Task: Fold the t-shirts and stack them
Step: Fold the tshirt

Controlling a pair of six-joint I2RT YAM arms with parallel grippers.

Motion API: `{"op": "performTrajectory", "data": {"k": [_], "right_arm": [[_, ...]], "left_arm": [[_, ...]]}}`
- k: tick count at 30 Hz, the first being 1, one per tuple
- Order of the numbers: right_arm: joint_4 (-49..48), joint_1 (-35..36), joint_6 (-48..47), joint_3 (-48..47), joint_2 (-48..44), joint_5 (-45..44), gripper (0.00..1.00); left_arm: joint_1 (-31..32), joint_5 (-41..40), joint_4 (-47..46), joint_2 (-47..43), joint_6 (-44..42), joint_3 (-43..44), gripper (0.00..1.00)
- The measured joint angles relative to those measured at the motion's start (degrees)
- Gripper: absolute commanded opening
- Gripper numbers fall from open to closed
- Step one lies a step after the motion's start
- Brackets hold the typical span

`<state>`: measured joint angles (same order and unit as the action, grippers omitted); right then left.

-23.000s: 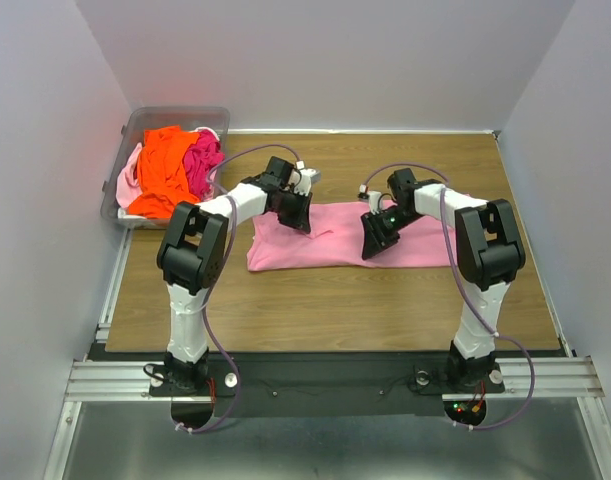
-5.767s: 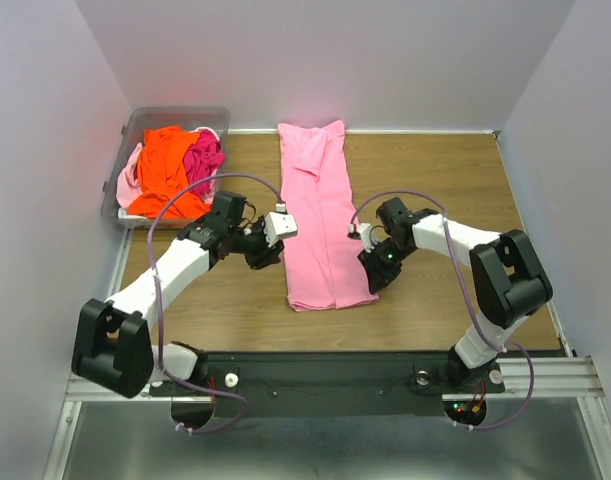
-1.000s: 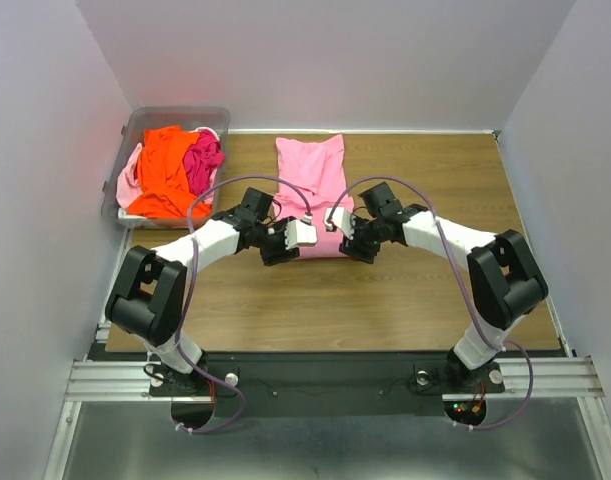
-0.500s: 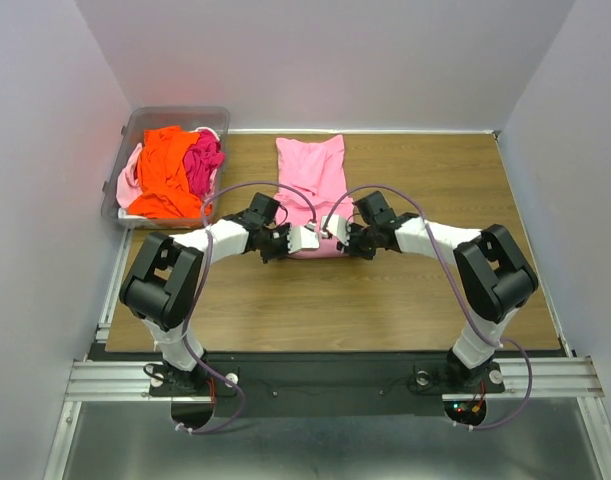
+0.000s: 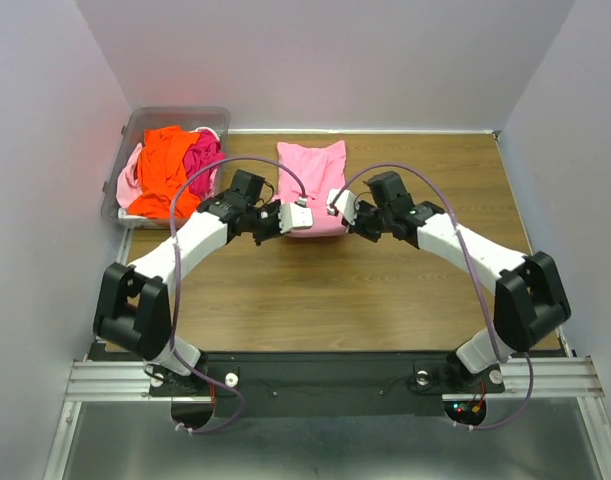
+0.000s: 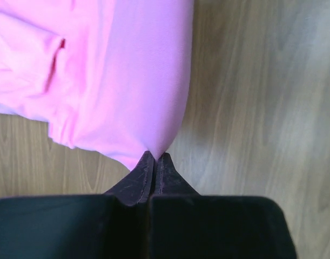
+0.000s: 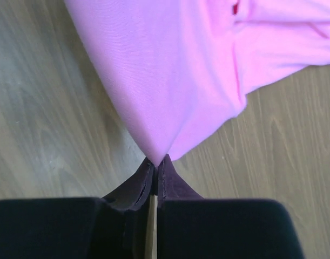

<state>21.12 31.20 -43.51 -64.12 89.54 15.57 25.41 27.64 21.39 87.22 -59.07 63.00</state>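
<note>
Far left, the bin (image 5: 135, 125) holds a heap of shirts (image 5: 165, 172): orange, hot pink, pale pink. The left tool (image 6: 155, 162) is pinched tight on the near-left corner of the light pink shirt (image 5: 311, 170), which lies folded mid-surface (image 5: 385, 290). The right tool (image 7: 156, 163) is clamped on its near-right corner.

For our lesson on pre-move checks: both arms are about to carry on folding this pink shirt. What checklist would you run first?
1. Left fingers shut on the pink shirt's near corner: ok.
2. Right fingers shut on its other near corner: ok.
3. Every fabric layer pinched: cannot tell.
4. Shirt's far half flat on the table: ok.
5. Clear bin of other shirts apart from the fold path: ok.
</note>
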Motion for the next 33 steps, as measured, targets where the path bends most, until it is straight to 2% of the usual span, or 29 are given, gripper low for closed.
{"op": "performTrajectory", "data": {"k": [8, 12, 18, 21, 25, 29, 33], "right_arm": [[12.2, 1.3, 1.4, 1.2, -12.3, 4.0, 0.01], [20.3, 5.1, 3.7, 4.2, -20.8, 6.6, 0.01], [27.3, 8.9, 7.4, 5.3, -27.3, 9.4, 0.01], [28.8, 8.9, 7.8, 4.0, -25.8, 8.7, 0.01], [29.6, 7.6, 6.4, -0.6, -19.2, 7.8, 0.01], [29.6, 3.0, 3.2, -5.2, -11.7, 8.7, 0.01], [29.0, -2.9, -0.7, -9.2, -3.7, 11.0, 0.01]], "left_arm": [[5.3, 3.7, 9.9, -12.3, -0.4, -3.1, 0.0], [9.7, 6.9, 16.0, -19.6, 1.3, -5.0, 0.0], [11.0, 11.5, 22.7, -26.2, 4.9, -4.7, 0.0], [11.2, 11.2, 24.3, -24.8, 5.7, -2.7, 0.0], [9.7, 10.6, 26.2, -18.3, 5.6, 3.0, 0.0], [4.8, 11.0, 26.5, -10.3, 3.2, 8.6, 0.0], [-1.2, 12.0, 26.5, 1.6, 0.1, 15.7, 0.01]]}}
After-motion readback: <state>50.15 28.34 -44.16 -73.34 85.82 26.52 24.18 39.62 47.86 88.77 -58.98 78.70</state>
